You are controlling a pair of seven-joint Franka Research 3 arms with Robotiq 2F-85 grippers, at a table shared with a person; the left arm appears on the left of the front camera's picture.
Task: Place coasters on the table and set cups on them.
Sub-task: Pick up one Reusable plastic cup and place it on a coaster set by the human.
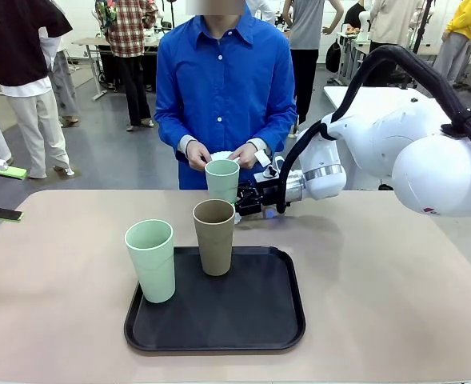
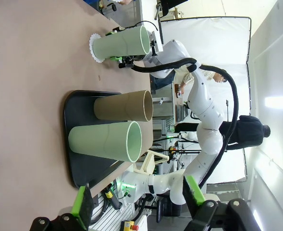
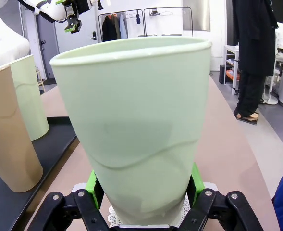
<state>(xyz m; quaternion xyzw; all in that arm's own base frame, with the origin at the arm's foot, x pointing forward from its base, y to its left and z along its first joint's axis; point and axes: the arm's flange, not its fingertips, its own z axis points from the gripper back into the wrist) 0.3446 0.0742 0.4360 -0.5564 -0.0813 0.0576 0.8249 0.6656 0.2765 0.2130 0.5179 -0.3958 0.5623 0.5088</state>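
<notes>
Bright even light casts soft shadows on the table (image 1: pixel 395 304).

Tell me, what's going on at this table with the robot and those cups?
The robot's right gripper is closed around a mint green cup that stands on a lacy white coaster on the far part of the table, just in front of a person. The person's hands hold something white, likely more coasters. A second mint cup and a brown cup stand on the black tray. The left gripper hangs open, away from the cups, holding nothing.
</notes>
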